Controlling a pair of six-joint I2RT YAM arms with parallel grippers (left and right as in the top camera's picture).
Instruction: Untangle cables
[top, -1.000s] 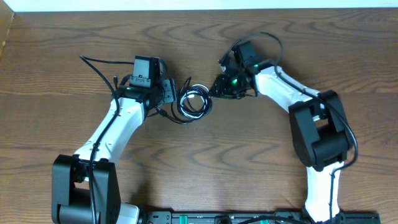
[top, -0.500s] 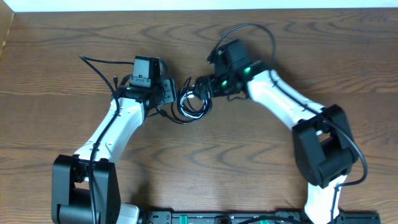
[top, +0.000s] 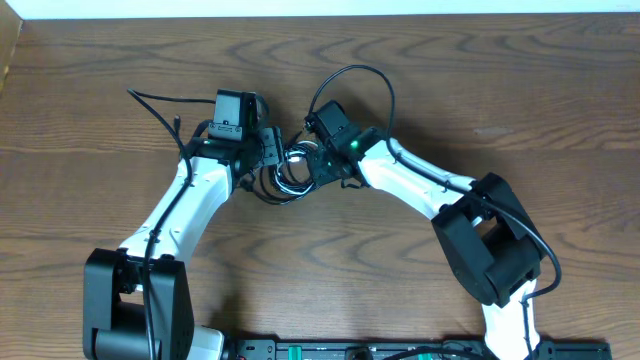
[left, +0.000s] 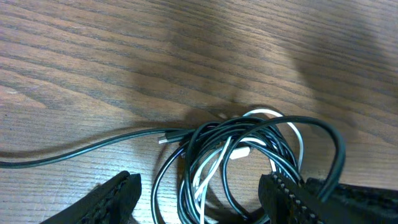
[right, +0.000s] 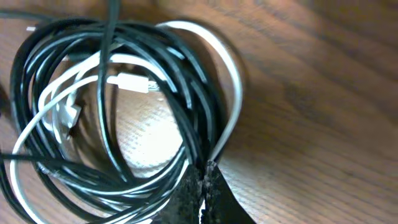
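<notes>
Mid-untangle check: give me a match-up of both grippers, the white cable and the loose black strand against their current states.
1 left gripper
2 right gripper
3 white cable
4 loose black strand

A fingers shut at the edge of the coil
B trails away from the coil
C open, straddling the coil
D looped inside the coil

Pairs: 1-C, 2-A, 3-D, 4-B

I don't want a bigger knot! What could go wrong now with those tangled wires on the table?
The right gripper looks shut on the cables where black strands and the white cable cross, so a pull might tighten the tangle. The left gripper stands open around them without gripping, so everything could slide across the table.
</notes>
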